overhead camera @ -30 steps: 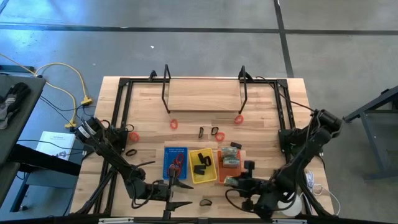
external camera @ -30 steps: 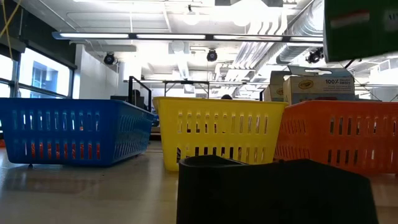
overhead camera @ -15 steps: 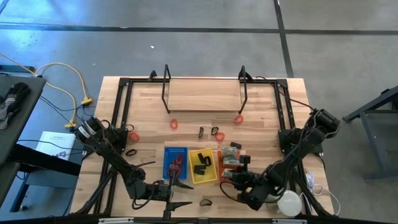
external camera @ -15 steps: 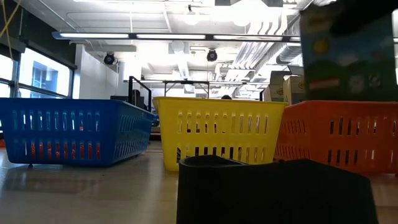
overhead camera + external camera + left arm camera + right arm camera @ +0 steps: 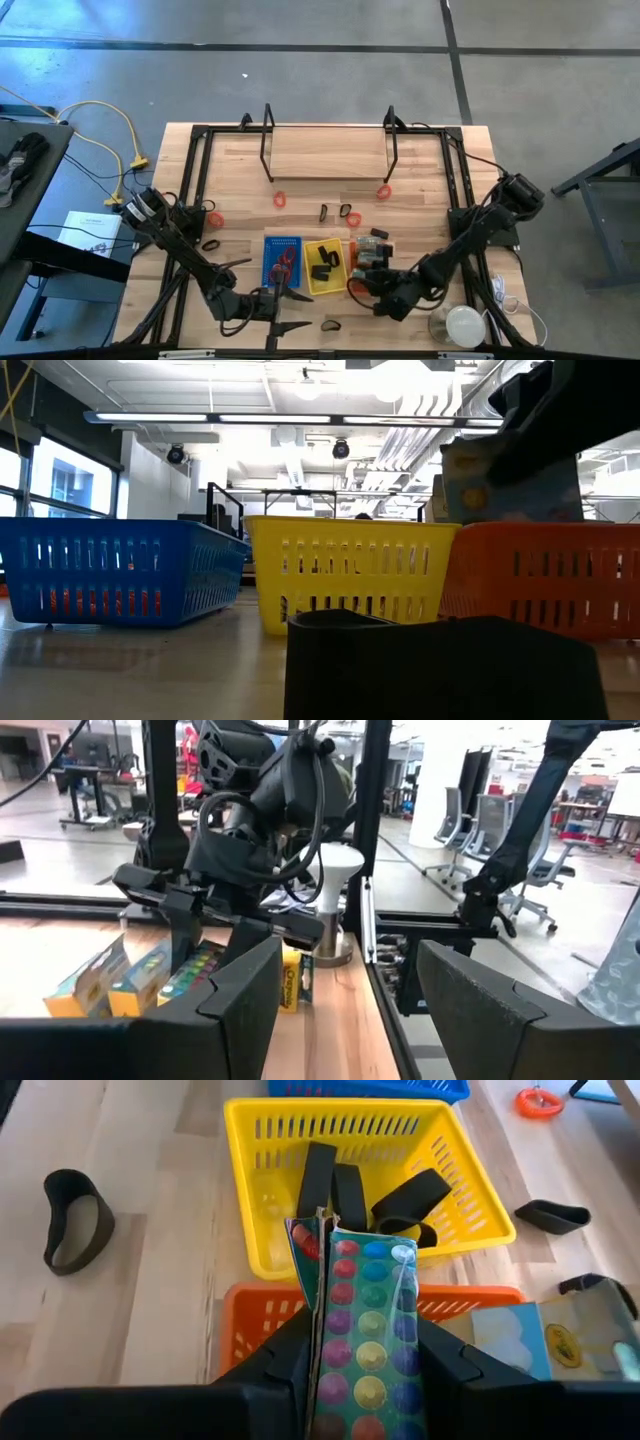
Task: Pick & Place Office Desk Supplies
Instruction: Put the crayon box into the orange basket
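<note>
Right now the right gripper (image 5: 365, 1370) hangs over the near end of the orange tray (image 5: 250, 1315), its jaws clamped on a flat box printed with rows of coloured dots (image 5: 368, 1330), held on edge above the tray's rim. In the high view the same gripper (image 5: 378, 288) sits at the front of the table (image 5: 330, 160), just beside the orange tray (image 5: 358, 283), which already holds other small boxes (image 5: 372, 252). The yellow tray (image 5: 324, 266) next to it carries several black loops (image 5: 345, 1190), and the blue tray (image 5: 281, 260) beyond that holds red bands (image 5: 285, 262). Loose supplies lie scattered on the bare wood: a black loop (image 5: 72, 1220) near the yellow tray, red loops (image 5: 280, 199) farther back, and a black loop (image 5: 331, 325) at the front edge. The left gripper (image 5: 290, 312) waits high at the front of the table, in front of the blue tray, its jaws standing apart and empty. A round white object (image 5: 465, 325) stands near the right front corner.
</note>
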